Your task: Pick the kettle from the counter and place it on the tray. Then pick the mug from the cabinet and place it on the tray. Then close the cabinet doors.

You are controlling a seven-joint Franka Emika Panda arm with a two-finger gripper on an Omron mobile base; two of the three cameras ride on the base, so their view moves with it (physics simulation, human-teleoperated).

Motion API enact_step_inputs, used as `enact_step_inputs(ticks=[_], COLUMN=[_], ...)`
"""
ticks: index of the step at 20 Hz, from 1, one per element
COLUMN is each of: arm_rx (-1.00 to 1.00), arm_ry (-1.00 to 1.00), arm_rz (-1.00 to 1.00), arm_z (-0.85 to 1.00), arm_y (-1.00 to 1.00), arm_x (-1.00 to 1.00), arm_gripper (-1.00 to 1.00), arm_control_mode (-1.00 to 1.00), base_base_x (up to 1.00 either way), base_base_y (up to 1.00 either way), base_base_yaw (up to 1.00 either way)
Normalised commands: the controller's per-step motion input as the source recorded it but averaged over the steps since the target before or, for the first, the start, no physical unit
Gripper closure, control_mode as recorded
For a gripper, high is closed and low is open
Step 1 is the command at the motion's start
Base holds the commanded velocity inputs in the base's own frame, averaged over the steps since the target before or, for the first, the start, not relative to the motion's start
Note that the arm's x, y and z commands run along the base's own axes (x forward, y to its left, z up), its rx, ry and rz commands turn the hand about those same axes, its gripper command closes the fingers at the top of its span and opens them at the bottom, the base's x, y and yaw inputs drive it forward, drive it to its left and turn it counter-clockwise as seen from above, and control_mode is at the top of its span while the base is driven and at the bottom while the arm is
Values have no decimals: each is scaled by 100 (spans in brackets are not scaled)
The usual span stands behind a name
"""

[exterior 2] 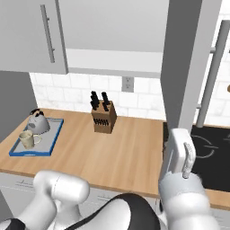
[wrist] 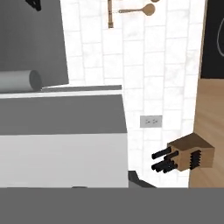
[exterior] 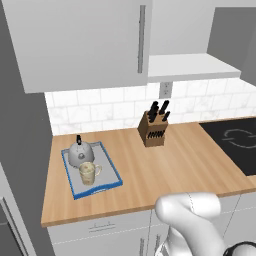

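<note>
The bench [exterior: 165, 170] runs as a long light-brown wooden top, its front edge nearest the robot above pale grey drawers, its back edge against white tiles. Most of its middle is bare wood, from the front edge back to the wall. Toward the left end lies the tray [exterior: 114, 176], its blue rim skewed a little to the bench edge and stopping short of both the front edge and the left end. On the tray the mug [exterior: 88, 173] stands upright at the nearer side, handle toward the right; the kettle [exterior: 79, 153] stands just behind it, very close, toward the far rim. Right of the tray, well apart from it and close to the tiles, stands a brown knife block [exterior: 152, 129]. At the right end a black cooktop [exterior: 235, 142] is set into the wood.

Above, the cabinet [exterior 2: 114, 60] hangs with its left door [exterior: 80, 42] flat across the front, bar handle vertical. The right door [exterior 2: 188, 67] stands swung out edge-on toward the robot, leaving the white shelf [exterior 2: 112, 59] exposed between the two doors.

The tool [exterior 2: 186, 173] is up beside the near edge of that swung-out door, its fingers drawn together with nothing between them; whether they touch the panel cannot be told. In the hand view a door's grey edge and the rounded end of a bar handle [wrist: 19, 81] loom close.
</note>
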Motion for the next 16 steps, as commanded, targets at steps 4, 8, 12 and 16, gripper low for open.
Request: enact_step_inputs(ticks=[4, 8, 12, 16], arm_rx=[0, 0, 1, 5], arm_ry=[-11, -13, -12, -8], arm_rz=[0, 0, -4, -3], arm_z=[-11, -13, -29, -40], arm_y=[-75, -58, -41, -29], arm_x=[-55, -27, 14, 74], arm_gripper=[100, 100, 100, 100], arm_control_mode=[-100, -100, -100, -100], base_base_x=[0, 0, 0, 0], base_base_y=[0, 0, 0, 0], base_base_yaw=[0, 0, 0, 0])
